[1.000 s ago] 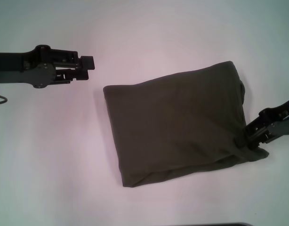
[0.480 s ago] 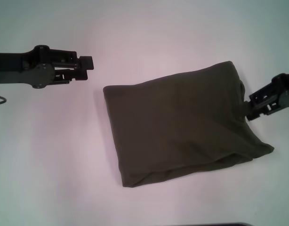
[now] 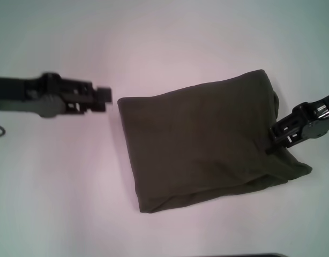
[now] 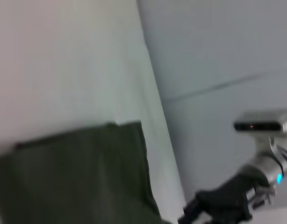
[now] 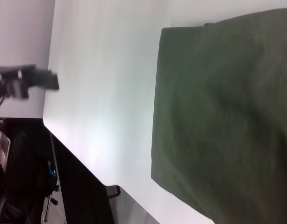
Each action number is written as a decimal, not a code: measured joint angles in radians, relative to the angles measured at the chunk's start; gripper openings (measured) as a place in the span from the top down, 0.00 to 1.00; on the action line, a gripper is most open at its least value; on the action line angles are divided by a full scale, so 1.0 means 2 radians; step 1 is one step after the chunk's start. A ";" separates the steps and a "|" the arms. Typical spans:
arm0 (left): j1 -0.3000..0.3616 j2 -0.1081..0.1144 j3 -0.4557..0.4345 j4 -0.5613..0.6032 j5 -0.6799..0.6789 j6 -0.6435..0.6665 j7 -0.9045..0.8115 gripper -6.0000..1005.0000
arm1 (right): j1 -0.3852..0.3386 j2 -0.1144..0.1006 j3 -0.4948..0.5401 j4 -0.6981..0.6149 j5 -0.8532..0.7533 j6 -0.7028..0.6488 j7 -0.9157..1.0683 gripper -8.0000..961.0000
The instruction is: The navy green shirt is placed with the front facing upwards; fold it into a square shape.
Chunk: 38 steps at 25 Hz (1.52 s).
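- No containers anywhere in this one, just a white table (image 3: 57, 187) with the shirt on it.
- The navy green shirt (image 3: 202, 144) is already folded into a squarish slab, sitting right of the table's middle in the head view. No lettering or label is showing, only plain dark olive fabric.
- It lies skewed: the long axis runs left-right but tilts, so the right end sits farther from the robot than the left. The near edge shows stacked layers, and one corner sticks out at the near right.
- The right gripper (image 3: 277, 140) is at the shirt's right edge, its tip over the fabric. Can't tell whether its fingers are pinching cloth or just hovering there.
- The left gripper (image 3: 103, 99) hangs over bare table just left of the shirt's far-left corner, not touching it. Can't tell its finger state either; it's blurred.
- Versus half a second ago: the left gripper has slid closer to the shirt, and the right one has moved inward onto the edge. The shirt itself hasn't budged.
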 joint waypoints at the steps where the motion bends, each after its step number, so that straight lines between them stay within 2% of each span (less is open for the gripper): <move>1: 0.000 -0.002 0.007 0.000 0.000 0.006 0.003 0.57 | 0.000 0.000 0.000 0.000 0.001 0.001 0.000 0.53; 7: 0.000 -0.009 0.025 0.000 -0.001 0.022 0.013 0.63 | 0.003 0.011 -0.004 0.021 -0.001 0.014 -0.010 0.53; 10: 0.000 -0.019 0.049 0.001 0.000 0.023 0.021 0.72 | 0.001 0.014 -0.005 0.023 -0.001 0.018 -0.016 0.53; 13: 0.001 -0.034 0.044 0.006 -0.001 0.003 0.048 0.81 | -0.001 0.013 -0.004 0.024 -0.001 0.025 -0.019 0.53; 16: 0.002 -0.050 0.034 0.016 -0.004 -0.018 0.085 0.84 | -0.002 0.011 -0.004 0.024 -0.001 0.029 -0.020 0.53; 18: 0.000 -0.055 0.029 0.035 -0.005 -0.029 0.103 0.86 | -0.002 0.010 -0.004 0.024 -0.001 0.030 -0.022 0.53; 20: -0.005 -0.054 0.029 0.053 -0.003 -0.037 0.106 0.80 | -0.002 0.009 -0.002 0.023 -0.001 0.031 -0.023 0.53; 22: -0.012 -0.048 0.034 0.067 0.008 -0.047 0.092 0.73 | -0.002 0.009 -0.001 0.022 -0.001 0.031 -0.023 0.53; 26: -0.014 -0.040 0.040 0.061 0.041 -0.070 0.052 0.60 | -0.001 0.008 -0.002 0.021 -0.001 0.030 -0.023 0.53; 37: -0.014 -0.042 0.048 0.055 0.108 -0.110 0.012 0.27 | 0.002 0.006 -0.001 0.020 0.001 0.027 -0.020 0.53; 38: -0.014 -0.043 0.051 0.055 0.111 -0.116 0.009 0.27 | 0.002 0.006 -0.001 0.020 0.001 0.027 -0.020 0.53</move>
